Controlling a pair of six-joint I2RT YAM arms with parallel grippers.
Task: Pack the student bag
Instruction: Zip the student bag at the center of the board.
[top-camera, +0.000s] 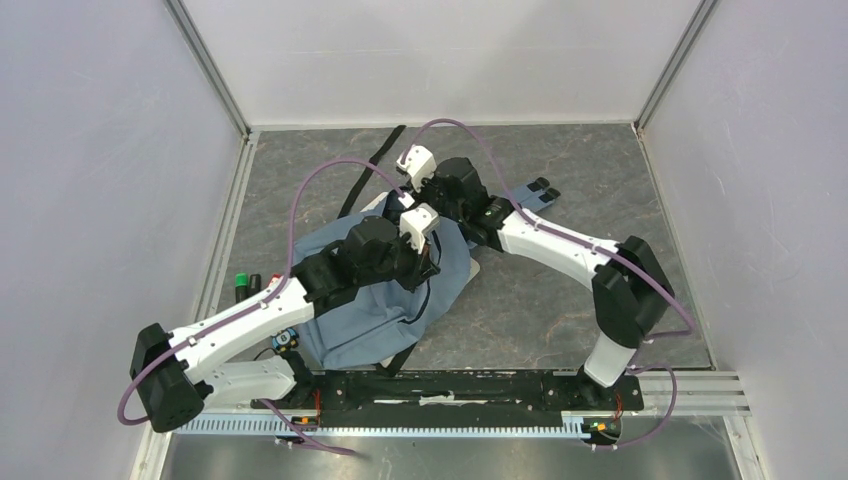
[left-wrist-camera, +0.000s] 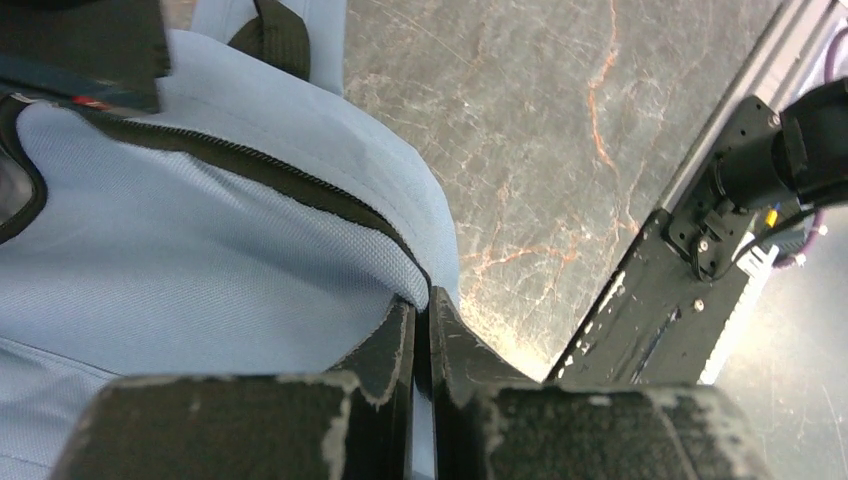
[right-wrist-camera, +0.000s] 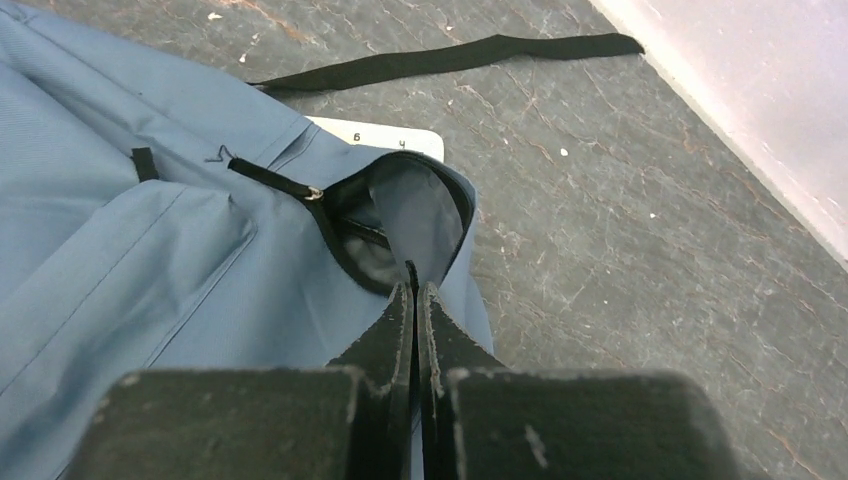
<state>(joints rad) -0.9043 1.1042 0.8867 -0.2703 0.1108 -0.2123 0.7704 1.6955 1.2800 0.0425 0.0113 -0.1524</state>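
Observation:
The student bag (top-camera: 385, 300) is a grey-blue backpack lying flat at the table's near left. Both grippers are on it. My left gripper (top-camera: 434, 262) is shut on the bag's edge beside the black zip (left-wrist-camera: 250, 170), with blue fabric pinched between the jaws at their tips (left-wrist-camera: 424, 305). My right gripper (top-camera: 403, 202) is shut on the black-trimmed rim of the bag's opening (right-wrist-camera: 412, 285). The opening (right-wrist-camera: 405, 215) gapes a little and shows grey lining. The bag (right-wrist-camera: 150, 260) fills the left of the right wrist view.
A black strap (top-camera: 368, 172) trails from the bag toward the far wall, also in the right wrist view (right-wrist-camera: 450, 58). A white flat item (right-wrist-camera: 385, 140) pokes out from under the bag. A blue strap end with black buckles (top-camera: 540, 190) lies to the right. Markers (top-camera: 246, 284) lie at the left edge. The base rail (left-wrist-camera: 650, 320) is close by.

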